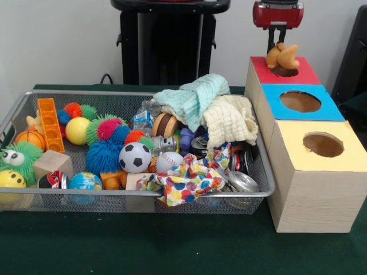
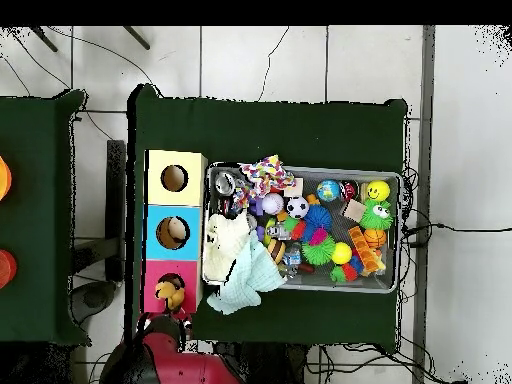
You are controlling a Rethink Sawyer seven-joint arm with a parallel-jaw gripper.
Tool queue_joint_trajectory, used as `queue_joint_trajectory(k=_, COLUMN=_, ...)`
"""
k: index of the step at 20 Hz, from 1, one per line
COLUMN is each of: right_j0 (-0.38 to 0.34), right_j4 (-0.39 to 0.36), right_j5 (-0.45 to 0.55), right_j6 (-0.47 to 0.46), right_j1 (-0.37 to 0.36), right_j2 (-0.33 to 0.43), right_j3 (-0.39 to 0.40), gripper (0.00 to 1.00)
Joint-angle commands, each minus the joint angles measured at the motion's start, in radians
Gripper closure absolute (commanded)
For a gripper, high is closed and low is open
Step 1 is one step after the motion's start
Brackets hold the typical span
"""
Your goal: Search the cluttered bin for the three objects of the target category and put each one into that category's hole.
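My gripper [image 1: 276, 46] hangs over the hole of the red-topped box [image 1: 305, 74] at the far right. Its fingers are closed on the top of an orange-tan plush toy [image 1: 282, 58], whose lower end is still above the hole. From overhead the same plush toy [image 2: 168, 294] is over the red box [image 2: 152, 298], with the gripper [image 2: 170, 306] just below it. The wire mesh bin [image 1: 143, 94] holds balls, fuzzy toys, cloths and cans.
A blue-topped box [image 1: 328, 110] and a yellow-topped box [image 1: 298, 156], each with a round hole, stand in a row beside the red one. A mint cloth [image 1: 198, 94] and a cream cloth [image 1: 232, 120] are heaped at the bin's right end. A patterned cloth [image 1: 183, 186] drapes over its front rim.
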Motion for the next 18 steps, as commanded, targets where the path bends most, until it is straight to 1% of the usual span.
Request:
queue_joint_trajectory(k=1, right_j0=-0.012, right_j4=0.035, right_j5=0.079, right_j6=0.165, right_j1=0.056, right_j2=0.050, right_j3=-0.133, gripper=1.00)
queue_joint_trajectory(k=7, right_j0=-0.025, right_j4=0.023, right_j5=0.073, right_j6=0.162, right_j1=0.058, right_j2=0.060, right_j3=-0.127, gripper=1.00)
queue_joint_trajectory(k=18, right_j0=-0.024, right_j4=0.023, right_j5=0.083, right_j6=0.156, right_j1=0.058, right_j2=0.058, right_j3=-0.136, gripper=1.00)
